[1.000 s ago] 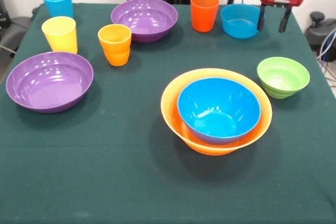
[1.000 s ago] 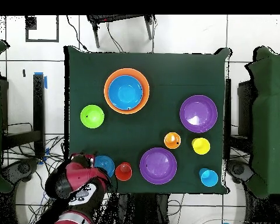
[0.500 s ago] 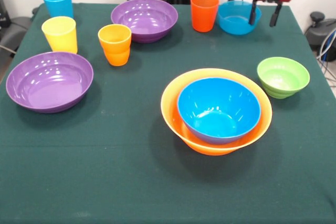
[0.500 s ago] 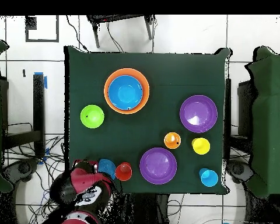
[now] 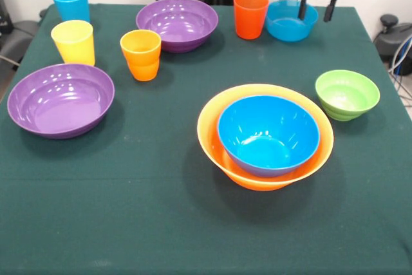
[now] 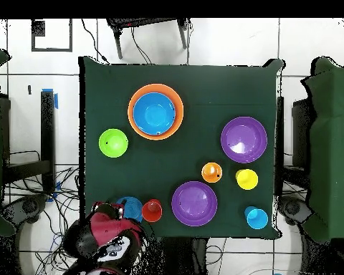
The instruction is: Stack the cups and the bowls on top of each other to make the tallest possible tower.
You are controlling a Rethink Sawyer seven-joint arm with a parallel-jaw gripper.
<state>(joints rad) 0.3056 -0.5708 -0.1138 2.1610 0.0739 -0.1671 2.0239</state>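
My gripper point(image 5: 316, 9) hangs open at the table's far right corner. Its fingers stand either side of the right rim of the translucent light blue bowl point(image 5: 290, 22), which sits beside the red-orange cup point(image 5: 250, 14). The tower is the deep blue bowl point(image 5: 267, 133) nested in the large orange bowl point(image 5: 211, 109). The small green bowl point(image 5: 346, 94) sits to its right. Two purple bowls point(image 5: 177, 22) point(image 5: 59, 98), the orange cup point(image 5: 141, 54), the yellow cup point(image 5: 73, 41) and the light blue cup point(image 5: 71, 2) stand on the left half.
In the overhead view the arm's red head point(image 6: 103, 233) covers the table's near left corner beside the light blue bowl point(image 6: 131, 207) and the red-orange cup point(image 6: 152, 210). A dark green cloth point(image 5: 129, 210) covers the table. Cables lie on the floor around it.
The gripper has moved back toward the robot's side and toward the red-orange cup. The light blue bowl has shifted slightly the same way. The fingers' gap has not changed.
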